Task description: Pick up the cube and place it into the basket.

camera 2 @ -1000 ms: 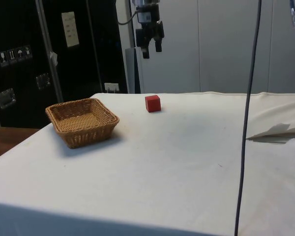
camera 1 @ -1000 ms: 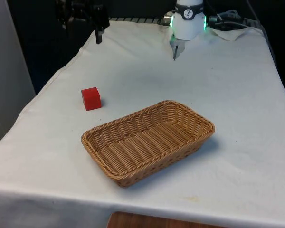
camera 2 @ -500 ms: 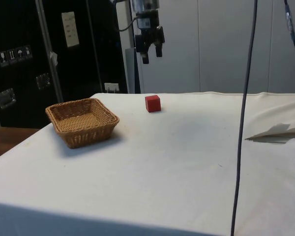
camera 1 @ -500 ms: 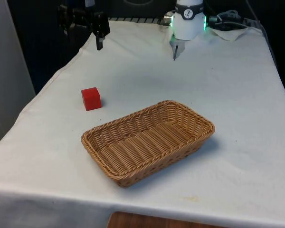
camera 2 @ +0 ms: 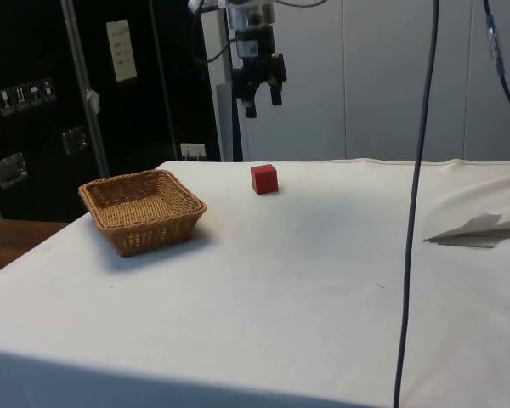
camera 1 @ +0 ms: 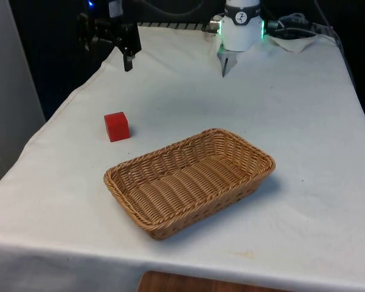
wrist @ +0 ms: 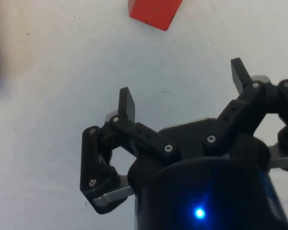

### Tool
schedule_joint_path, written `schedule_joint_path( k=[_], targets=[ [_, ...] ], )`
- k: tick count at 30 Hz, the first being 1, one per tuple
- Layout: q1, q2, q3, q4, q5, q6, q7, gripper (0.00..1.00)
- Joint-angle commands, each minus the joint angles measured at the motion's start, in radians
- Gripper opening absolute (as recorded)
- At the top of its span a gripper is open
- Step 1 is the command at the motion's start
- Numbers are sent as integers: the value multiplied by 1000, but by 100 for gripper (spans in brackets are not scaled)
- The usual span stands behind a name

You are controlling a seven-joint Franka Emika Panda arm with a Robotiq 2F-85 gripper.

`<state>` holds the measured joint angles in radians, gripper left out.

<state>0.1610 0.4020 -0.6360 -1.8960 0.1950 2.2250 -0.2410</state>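
Lower now than a moment ago, my jaws (camera 2: pixel 263 104) have sunk a little toward the worktop (camera 1: pixel 292 121) while the cube (camera 1: pixel 116 126) and the basket (camera 1: pixel 189 181) lie where they were. My jaws are spread wide and hold nothing. The red cube sits on the white cloth near the worktop's edge at the front view's left, apart from the wicker basket, which lies nearer the middle and is empty. I hang well above the cube and, by the side view, roughly over it. I judge this the approach step, with the grasp not yet begun. Next I should come straight down until the cube stands between my fingertips, square to its faces, then close.
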Motion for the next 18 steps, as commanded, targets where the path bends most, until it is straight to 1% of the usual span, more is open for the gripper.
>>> schedule_joint_path(
  k=[1, 4, 5, 6, 14, 15, 16, 18],
  targets=[
    [-2, 3, 2, -3, 9, 12, 8, 100],
    [-2, 7, 2, -3, 11, 14, 21, 100],
    [0, 6, 0, 0, 4, 2, 24, 100],
    [-2, 9, 2, -3, 13, 15, 31, 100],
    [-1, 16, 1, -4, 20, 18, 78, 100],
    [-1, 15, 0, -1, 13, 7, 76, 100],
    [-1, 17, 1, -4, 21, 19, 83, 100],
    [-2, 18, 1, -4, 22, 20, 93, 100]
  ],
)
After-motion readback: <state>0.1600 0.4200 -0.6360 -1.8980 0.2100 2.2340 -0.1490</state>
